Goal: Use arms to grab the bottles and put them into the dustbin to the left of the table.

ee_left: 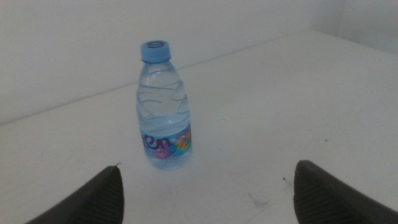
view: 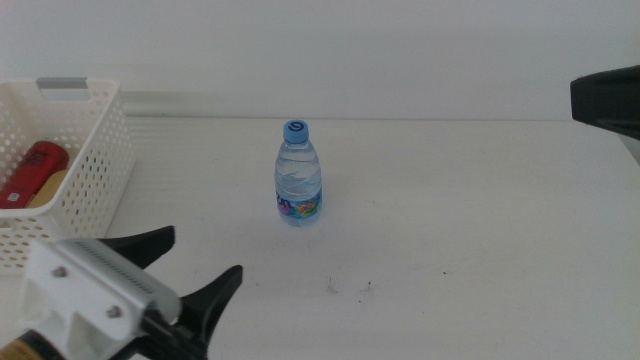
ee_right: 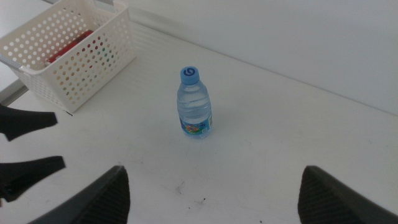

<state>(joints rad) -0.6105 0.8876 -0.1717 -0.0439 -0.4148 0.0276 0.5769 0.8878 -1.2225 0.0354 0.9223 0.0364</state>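
Note:
A small clear water bottle (view: 298, 176) with a blue cap stands upright in the middle of the white table (view: 480, 200). My left gripper (view: 205, 255) is open and empty, low at the front left, with the bottle ahead of it and apart from it. The left wrist view shows the bottle (ee_left: 163, 106) beyond the spread jaws of the left gripper (ee_left: 208, 171). The white perforated dustbin (view: 70, 170) at the far left holds a red can (view: 35, 168) and a yellow bottle (view: 48, 187). My right gripper (ee_right: 214, 183) is open, high above the table, looking down on the bottle (ee_right: 194, 103).
A dark part of the right arm (view: 605, 100) shows at the right edge of the middle view. The right wrist view shows the dustbin (ee_right: 74, 59) and the left gripper's fingers (ee_right: 34, 121). A few dark specks (view: 350, 287) lie in front of the bottle.

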